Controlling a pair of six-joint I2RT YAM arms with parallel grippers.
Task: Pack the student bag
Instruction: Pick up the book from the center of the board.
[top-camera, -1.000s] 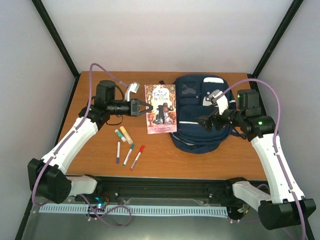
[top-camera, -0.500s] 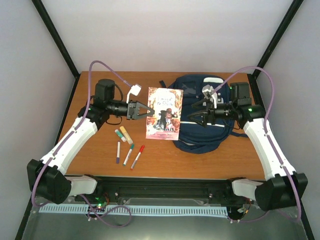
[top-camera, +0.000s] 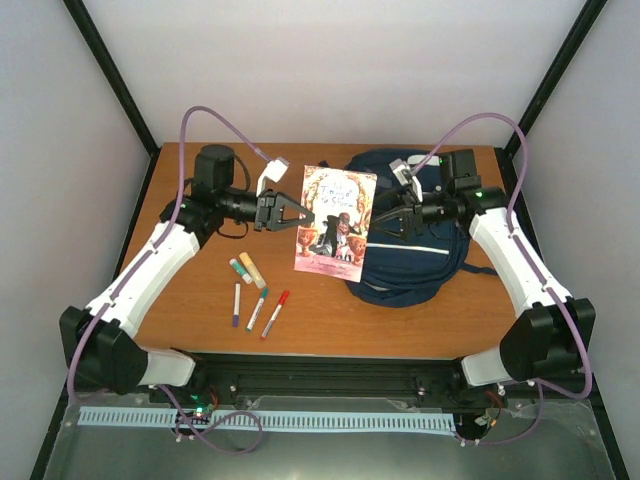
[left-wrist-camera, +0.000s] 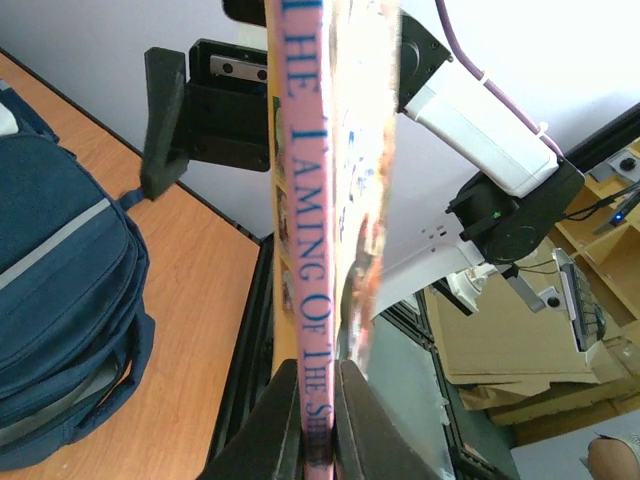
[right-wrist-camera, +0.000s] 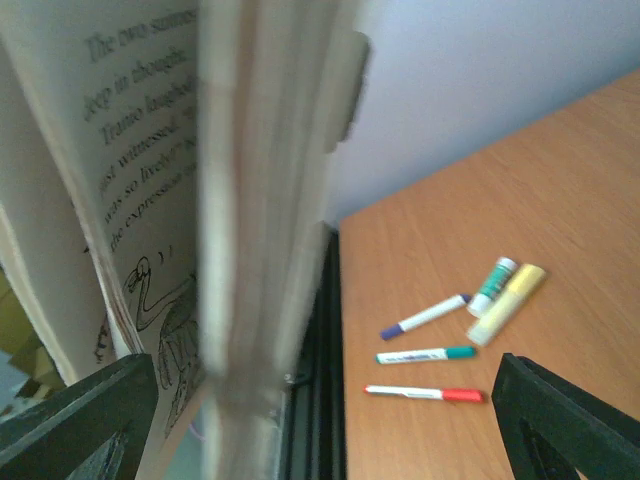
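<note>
Student bag (top-camera: 412, 268) beneath right gripper (top-camera: 379, 225)

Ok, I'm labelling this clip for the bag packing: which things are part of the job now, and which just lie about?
In the job: student bag; book, gripped at the spine by the left gripper; right gripper, open around its pages.
Lying about: purple marker, green marker, red marker, green-capped white stick, pale yellow stick.

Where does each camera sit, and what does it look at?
Top external: above and behind, looking down on table, both arms, student bag.
Left wrist: on left arm, looking along shut left fingers up the book's spine.
Right wrist: on right arm, between open right fingers, facing pages and pens.
Shared: the book, in all three.
</note>
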